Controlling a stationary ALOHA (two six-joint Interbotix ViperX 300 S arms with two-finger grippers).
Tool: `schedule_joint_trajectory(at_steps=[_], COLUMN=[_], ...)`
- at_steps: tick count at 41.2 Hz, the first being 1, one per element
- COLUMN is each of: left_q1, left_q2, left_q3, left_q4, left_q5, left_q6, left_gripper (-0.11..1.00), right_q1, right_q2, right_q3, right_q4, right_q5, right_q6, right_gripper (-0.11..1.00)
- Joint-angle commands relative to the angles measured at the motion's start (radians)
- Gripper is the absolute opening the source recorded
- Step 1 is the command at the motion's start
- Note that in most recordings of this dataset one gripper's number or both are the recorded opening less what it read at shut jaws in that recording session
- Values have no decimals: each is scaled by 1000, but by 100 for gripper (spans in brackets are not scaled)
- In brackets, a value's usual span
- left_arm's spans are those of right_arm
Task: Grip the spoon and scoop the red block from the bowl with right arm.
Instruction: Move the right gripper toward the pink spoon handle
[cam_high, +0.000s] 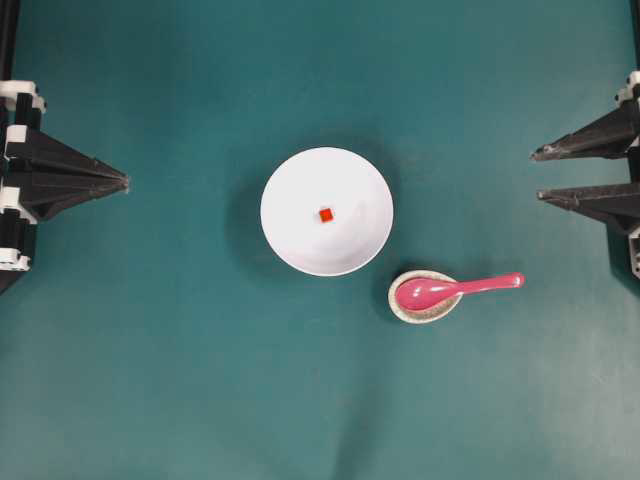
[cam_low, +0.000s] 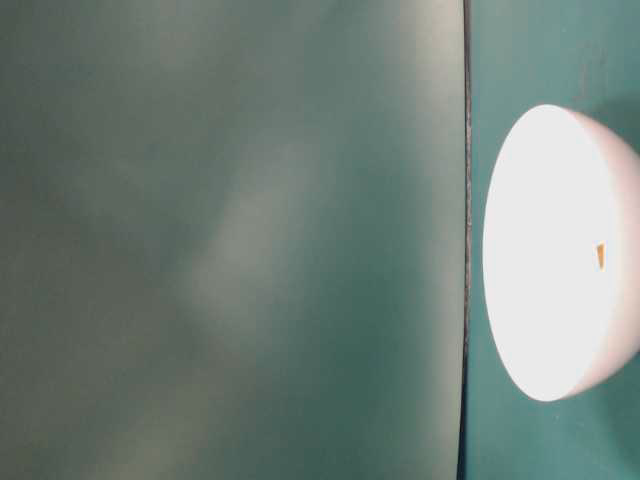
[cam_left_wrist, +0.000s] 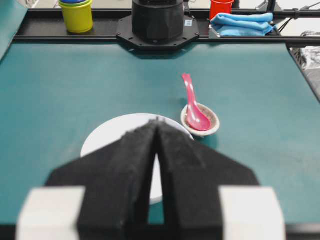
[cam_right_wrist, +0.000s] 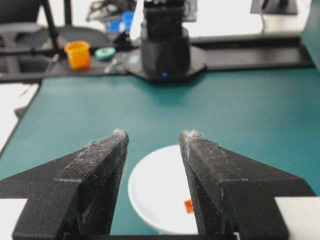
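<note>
While spread wide at the right edge of the overhead view, right fingers (cam_high: 541, 174) pinching nothing, both tips pointing across the teal surface (cam_high: 180, 380) toward the middle; opposite, at the left edge, left fingers (cam_high: 126, 181) pressed together into one point, likewise holding nothing; between the two sets of tips, well apart from each, the large white bowl (cam_high: 290, 225) sitting upright on the surface, nearer the left tips by a little; inside the bowl, close to its centre, the tiny red block (cam_high: 326, 214), touching only the bowl's floor; nearer the right fingers than the left, just beside the bowl's rim but apart from it, a small speckled beige dish (cam_high: 428, 315) with the pink spoon (cam_high: 455, 289) lying in it, scoop resting in the dish, handle sticking out over the rim toward the right fingers' side, ending short of and below the lower right tip in that view; seen from the right wrist, bowl (cam_right_wrist: 155, 200) low between the spread fingers (cam_right_wrist: 153, 136), red block (cam_right_wrist: 188, 206) peeking just beside the inner edge of the finger on that picture's right; seen from the left wrist, closed fingers (cam_left_wrist: 158, 121) covering part of the bowl (cam_left_wrist: 107, 134), spoon (cam_left_wrist: 192, 107) and dish (cam_left_wrist: 212, 127) beyond the tips and off to the right of that picture; in the table-level view, only the bowl (cam_low: 540, 250) and a sliver of the block (cam_low: 600, 256), washed out by glare, no fingers shown.
</note>
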Motion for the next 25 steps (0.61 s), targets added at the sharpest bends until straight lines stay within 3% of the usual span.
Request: schedule_joint_trajectory(at_steps=[1, 14, 25], left_q1=[-2, -2, -2], left_q2=[3, -23, -57], left_q3=[-28, -31, -37], left_q4=[3, 5, 5], left_q5=[-5, -5, 15], left_q6=[3, 3, 3], left_gripper=[0, 0, 0], right_q1=[3, 8, 69], right_q2=[8, 9, 54], right_q3=[-31, -28, -2], right_q4=[0, -5, -17], right_q5=[9, 20, -6], right_q6=[0, -3, -5], right_gripper=[53, 55, 55])
